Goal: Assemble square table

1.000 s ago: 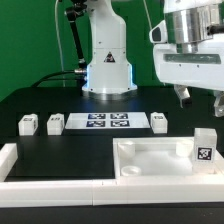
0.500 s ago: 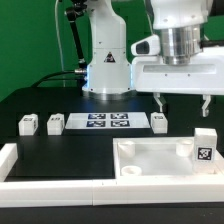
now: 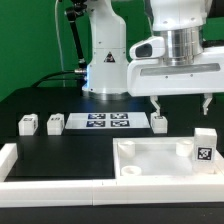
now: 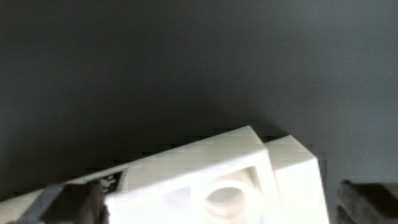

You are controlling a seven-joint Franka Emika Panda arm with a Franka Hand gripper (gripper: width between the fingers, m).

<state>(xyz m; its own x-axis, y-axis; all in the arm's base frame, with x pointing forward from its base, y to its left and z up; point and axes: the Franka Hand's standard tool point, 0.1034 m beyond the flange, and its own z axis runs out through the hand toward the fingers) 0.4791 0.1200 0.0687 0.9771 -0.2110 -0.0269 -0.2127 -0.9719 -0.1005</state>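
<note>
The square table's white slab lies flat at the front right, its rounded recesses facing up. One tagged block leg stands at the slab's right corner. Three more legs rest on the black table: two at the exterior view's left, one near the middle. My gripper hangs open above the table just beyond the slab's far side, holding nothing. In the wrist view a slab corner with a round recess shows between the dark fingers, and the gripper stands well above it.
The marker board lies between the legs in the middle of the table. White border rails run along the front and the left edge. The arm's base stands at the back.
The gripper has moved toward the exterior view's left and come a little lower, staying open. The slab and legs have not moved.
</note>
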